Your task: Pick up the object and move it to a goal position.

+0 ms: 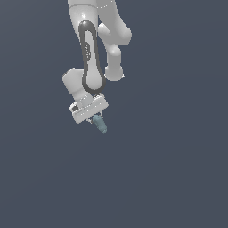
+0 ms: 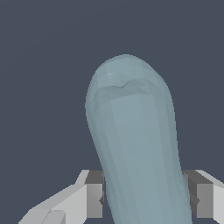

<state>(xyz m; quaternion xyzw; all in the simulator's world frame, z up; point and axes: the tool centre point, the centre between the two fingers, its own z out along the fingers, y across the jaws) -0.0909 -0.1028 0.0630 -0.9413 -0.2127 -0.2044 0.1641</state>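
The white gripper (image 1: pixel 94 119) is seen at the end of the arm (image 1: pixel 91 49), pinched onto the object (image 1: pixel 100 124). In the wrist view the two fingers (image 2: pixel 94 194) are pressed against opposite sides of the capsule (image 2: pixel 135 144), which fills the gap between them. The pale blue-grey capsule is held off any surface, its rounded end projecting beyond the fingertips, slanted toward the exterior view's right.
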